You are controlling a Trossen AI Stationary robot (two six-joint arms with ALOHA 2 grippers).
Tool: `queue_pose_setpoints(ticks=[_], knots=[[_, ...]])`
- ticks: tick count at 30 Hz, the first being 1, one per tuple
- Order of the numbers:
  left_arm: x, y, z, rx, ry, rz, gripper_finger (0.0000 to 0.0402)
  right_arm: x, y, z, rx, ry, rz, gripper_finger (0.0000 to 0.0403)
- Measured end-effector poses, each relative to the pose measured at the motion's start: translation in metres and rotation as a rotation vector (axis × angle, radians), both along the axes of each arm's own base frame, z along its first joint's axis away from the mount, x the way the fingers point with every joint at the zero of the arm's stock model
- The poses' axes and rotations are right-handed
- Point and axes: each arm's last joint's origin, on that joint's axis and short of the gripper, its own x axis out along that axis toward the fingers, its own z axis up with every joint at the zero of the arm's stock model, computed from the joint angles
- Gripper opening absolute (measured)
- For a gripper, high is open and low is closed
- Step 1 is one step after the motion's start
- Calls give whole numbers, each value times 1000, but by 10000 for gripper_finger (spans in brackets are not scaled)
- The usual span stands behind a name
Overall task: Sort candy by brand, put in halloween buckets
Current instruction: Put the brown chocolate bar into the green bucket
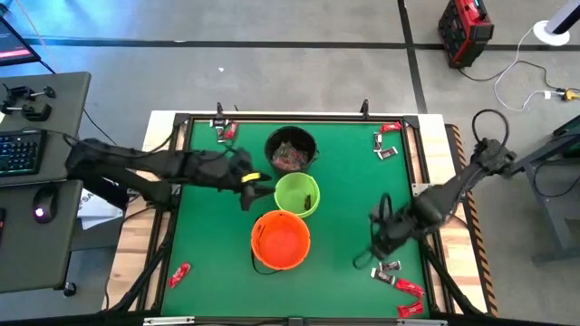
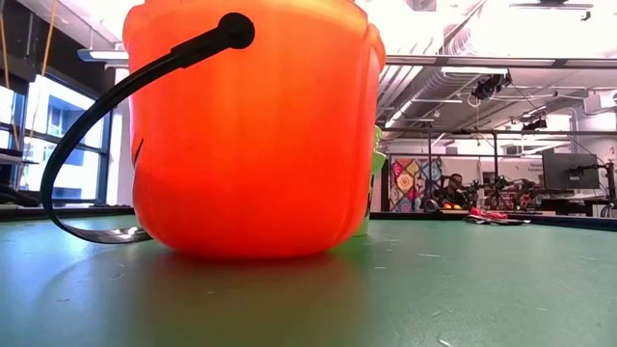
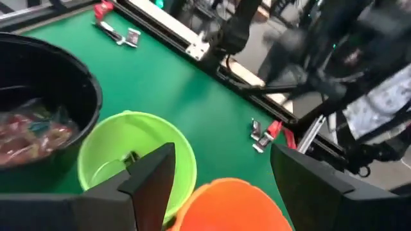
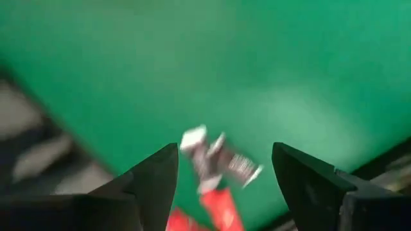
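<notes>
Three halloween buckets stand in a row at mid-table: black (image 1: 292,149) with wrapped candy inside (image 3: 32,131), lime green (image 1: 297,195) with one dark piece in it (image 3: 131,157), and orange (image 1: 281,240), which fills the low view (image 2: 251,125). My left gripper (image 1: 263,188) hovers open at the green bucket's left rim (image 3: 221,157), holding nothing. My right gripper (image 1: 373,243) points down, open, over loose candy near the table's right front: two silvery-dark pieces (image 4: 218,160) and red candy (image 4: 215,208) show between its fingers, untouched.
More candy lies on the green mat: at the far left (image 1: 227,129), far right (image 1: 388,140), near left (image 1: 179,273) and near right (image 1: 410,288). The orange bucket's black handle (image 2: 87,145) droops onto the table. A dark frame (image 1: 272,116) borders the mat.
</notes>
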Motion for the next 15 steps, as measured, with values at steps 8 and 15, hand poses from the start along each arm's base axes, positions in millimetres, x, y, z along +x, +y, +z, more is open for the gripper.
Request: queue_pose_setpoints(ticks=[8, 15], knots=[[-23, -6, 3, 41, -51, 158, 246, -30, 27, -83, 143, 125, 197, 245], [-26, -13, 16, 25, -173, 185, 246, -44, 22, -112, 62, 114, 344, 245]])
